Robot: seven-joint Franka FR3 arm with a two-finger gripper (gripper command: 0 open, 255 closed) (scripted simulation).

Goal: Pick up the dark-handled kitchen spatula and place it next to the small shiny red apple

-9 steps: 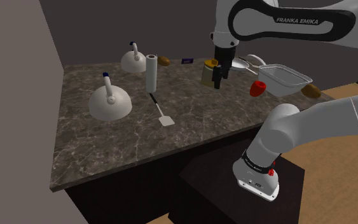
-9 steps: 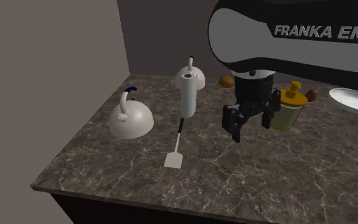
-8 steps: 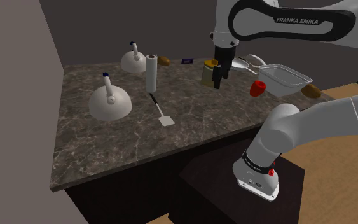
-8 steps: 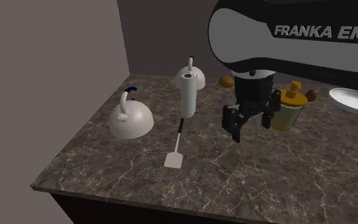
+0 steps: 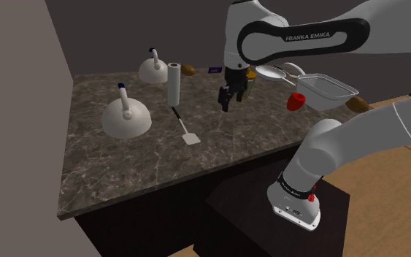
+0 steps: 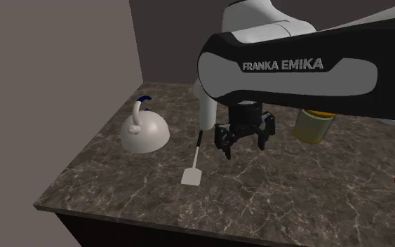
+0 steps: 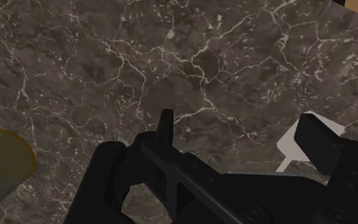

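The gripper (image 6: 245,144) hangs above the dark marbled countertop (image 6: 273,203) with its fingers spread wide and nothing between them (in the wrist view the spatula's white blade peeks out beside one fingertip). The spatula (image 5: 184,125) lies flat on the countertop, its thin handle pointing toward the upright white paper-towel roll (image 5: 173,84), near the gripper on the shoulder view's left. The red apple (image 5: 296,101) sits well apart from it, beside a pale tub (image 5: 328,89).
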